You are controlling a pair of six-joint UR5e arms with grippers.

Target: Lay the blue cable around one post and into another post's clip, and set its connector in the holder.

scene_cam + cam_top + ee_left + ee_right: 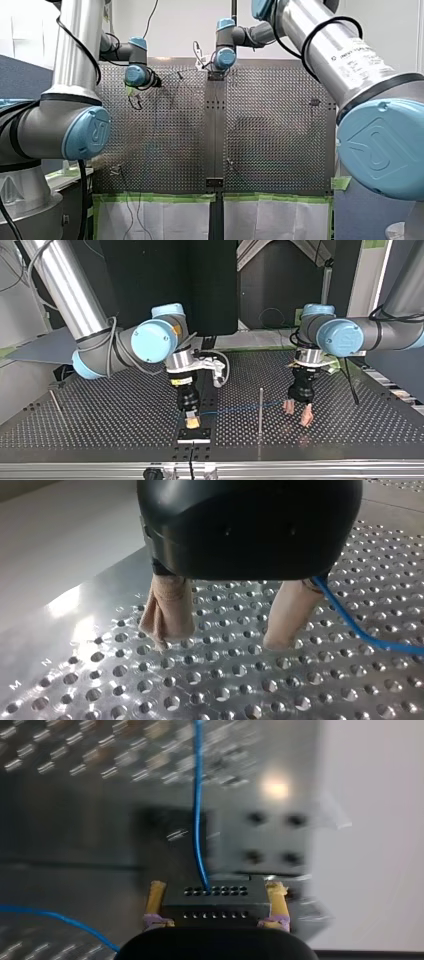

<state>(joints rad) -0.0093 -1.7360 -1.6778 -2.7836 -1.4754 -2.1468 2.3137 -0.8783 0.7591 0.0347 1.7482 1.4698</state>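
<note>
Connector (215, 901) between my right jaws

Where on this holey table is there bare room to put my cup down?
Seen from the top view: the table is bare between the thin rod and my right gripper, and beyond my left gripper toward that view's right edge. The middle is crowded: blue cable, post, holder.

Perforated metal desk (165, 130) under me, two plates joined by plain centre strip (216, 125). Green tape (155, 197) along its near edge in front view, white sheets (170, 222) hanging below. Letter M (15, 684), letter N (46, 662) stamped on desk margin.
</note>
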